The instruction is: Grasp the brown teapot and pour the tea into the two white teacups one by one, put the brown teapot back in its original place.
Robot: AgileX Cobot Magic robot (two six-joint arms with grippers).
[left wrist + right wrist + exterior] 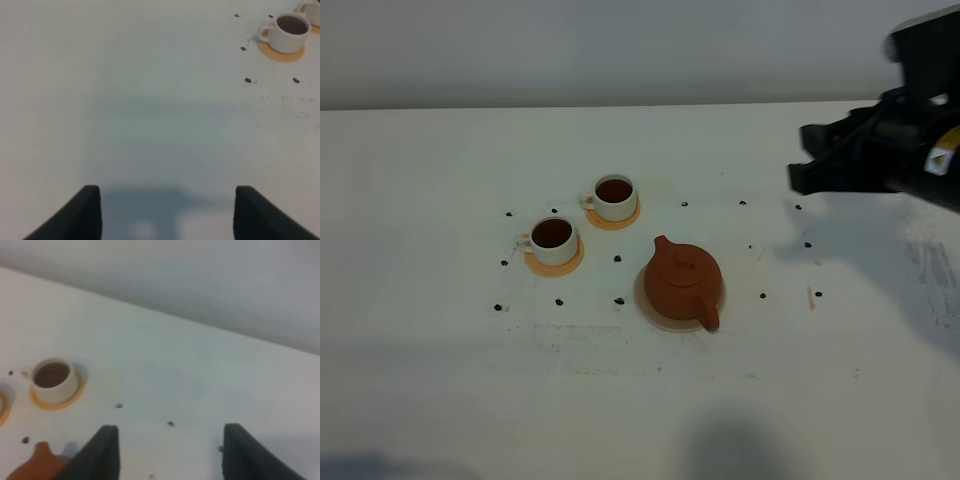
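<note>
The brown teapot (pixel 682 283) stands upright on its pale beige coaster (pixel 642 300), the original place, at the table's middle. Left of it are the two white teacups (pixel 554 240) (pixel 614 197), each on an orange-tan coaster and each holding dark tea. My right gripper (pixel 802 158) hovers open and empty at the far right, well away from the teapot. In the right wrist view its fingers (pixel 107 450) frame bare table, with one cup (pixel 52 380) and a bit of the teapot (pixel 35 465) beyond. My left gripper (pixel 167 210) is open over bare table, a cup (pixel 289 31) far off.
Small black dots (pixel 618 259) mark the white tabletop (pixel 440 350) around the cups and teapot. A grey wall (pixel 620 50) runs behind the table's far edge. The right arm's shadow (pixel 840 240) falls on the table's right part.
</note>
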